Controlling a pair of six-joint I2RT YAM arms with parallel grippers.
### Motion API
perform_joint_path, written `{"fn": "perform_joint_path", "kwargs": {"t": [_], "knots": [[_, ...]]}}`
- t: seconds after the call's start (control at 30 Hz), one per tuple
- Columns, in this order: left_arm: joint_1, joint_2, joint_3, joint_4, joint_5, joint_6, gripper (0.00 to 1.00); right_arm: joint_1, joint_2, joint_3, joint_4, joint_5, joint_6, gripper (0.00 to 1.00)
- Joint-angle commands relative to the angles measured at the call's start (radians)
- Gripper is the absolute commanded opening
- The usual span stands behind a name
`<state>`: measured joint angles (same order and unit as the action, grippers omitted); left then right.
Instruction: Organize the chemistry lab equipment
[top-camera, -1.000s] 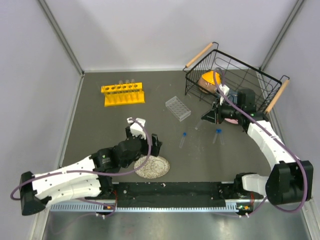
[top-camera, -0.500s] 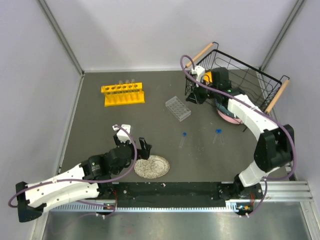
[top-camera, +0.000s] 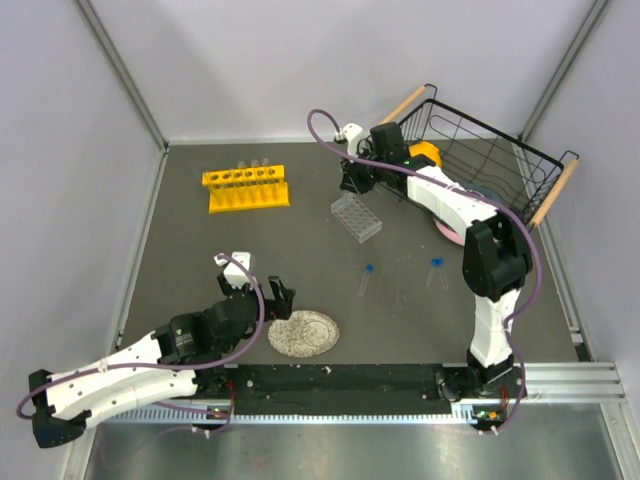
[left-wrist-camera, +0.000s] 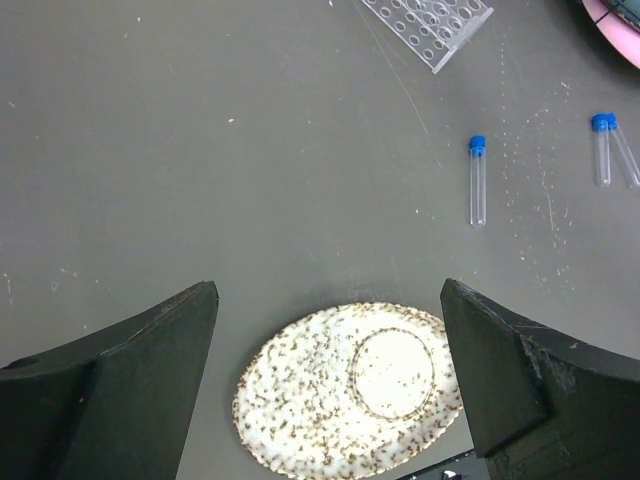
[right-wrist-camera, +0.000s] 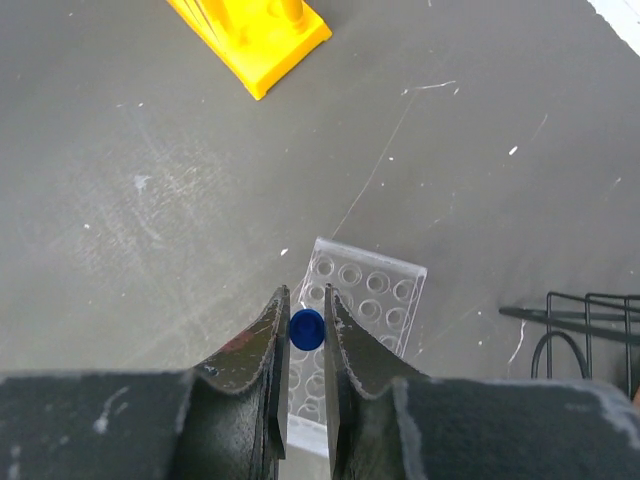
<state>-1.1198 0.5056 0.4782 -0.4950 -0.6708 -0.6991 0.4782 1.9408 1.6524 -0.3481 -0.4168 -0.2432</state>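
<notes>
My right hand (right-wrist-camera: 305, 308) is pinched narrow on a blue-capped vial (right-wrist-camera: 307, 329), hanging over the clear grid rack (right-wrist-camera: 372, 292) on the tabletop (top-camera: 200, 250); whether vial and rack touch I cannot tell; the yellow tube rack (top-camera: 246, 188) stands well apart to the left, test tubes (top-camera: 254, 165) in it; my left hand (left-wrist-camera: 325, 300) gapes wide, holding nothing, above the speckled plate (left-wrist-camera: 345, 390); a second vial (left-wrist-camera: 477, 180) lies flat between plate and grid rack, two more further right.
</notes>
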Motion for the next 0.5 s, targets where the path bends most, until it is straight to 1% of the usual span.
{"fn": "perform_joint_path", "kwargs": {"t": [0.0, 0.13, 0.47], "knots": [[0.005, -0.022, -0.009, -0.011, -0.038, -0.016, 0.99, 0.023, 0.059, 0.116, 0.001, 0.023, 0.005, 0.11], [0.005, -0.03, -0.01, -0.02, -0.052, -0.014, 0.99, 0.036, 0.113, 0.149, -0.003, 0.023, 0.004, 0.11], [0.005, -0.024, -0.007, -0.007, -0.058, 0.003, 0.99, 0.042, 0.171, 0.176, -0.005, 0.024, 0.007, 0.11]]}}
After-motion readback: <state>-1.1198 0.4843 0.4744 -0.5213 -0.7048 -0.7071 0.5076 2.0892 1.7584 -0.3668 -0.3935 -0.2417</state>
